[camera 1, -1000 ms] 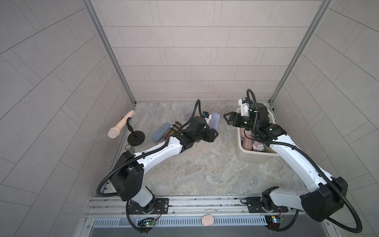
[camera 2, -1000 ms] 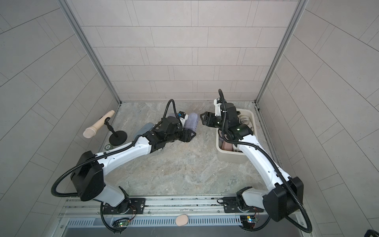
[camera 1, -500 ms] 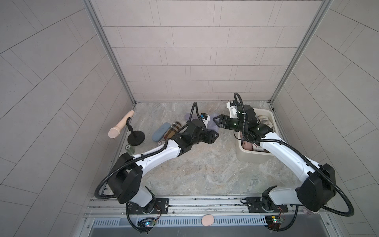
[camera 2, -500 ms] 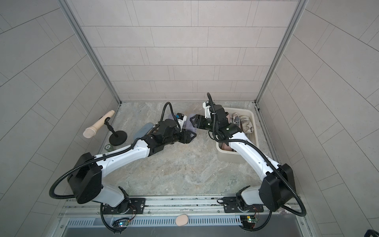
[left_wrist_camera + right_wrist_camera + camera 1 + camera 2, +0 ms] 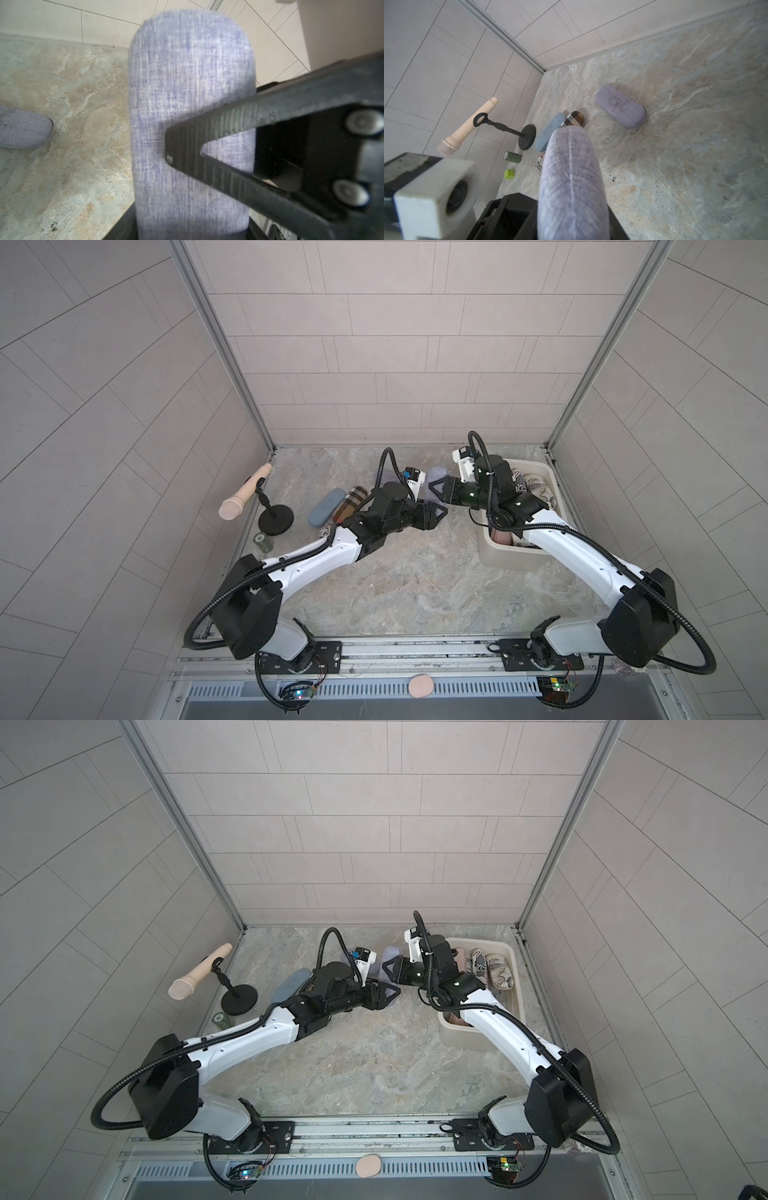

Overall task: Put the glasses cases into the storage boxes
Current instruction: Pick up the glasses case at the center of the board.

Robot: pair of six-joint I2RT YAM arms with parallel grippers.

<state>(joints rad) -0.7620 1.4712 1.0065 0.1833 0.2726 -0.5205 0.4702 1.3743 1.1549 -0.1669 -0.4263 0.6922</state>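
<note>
While the left tool (image 5: 433, 516) stands clamped on the lavender case (image 5: 187, 83), one finger (image 5: 249, 112) of the right tool (image 5: 435, 489) lies across its face; whether that tool grips cannot be told. Both meet over the tabletop (image 5: 415, 580), just beside the cream storage box (image 5: 507, 562), which holds other cases (image 5: 500, 973)

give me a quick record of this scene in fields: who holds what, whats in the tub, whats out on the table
held item: lavender fabric case
left gripper: shut on that case
right gripper: one of its fingers lies across the same case, grip unclear
tub: cream, holds patterned cases
on table: second lavender case, blue case, plaid case
</note>
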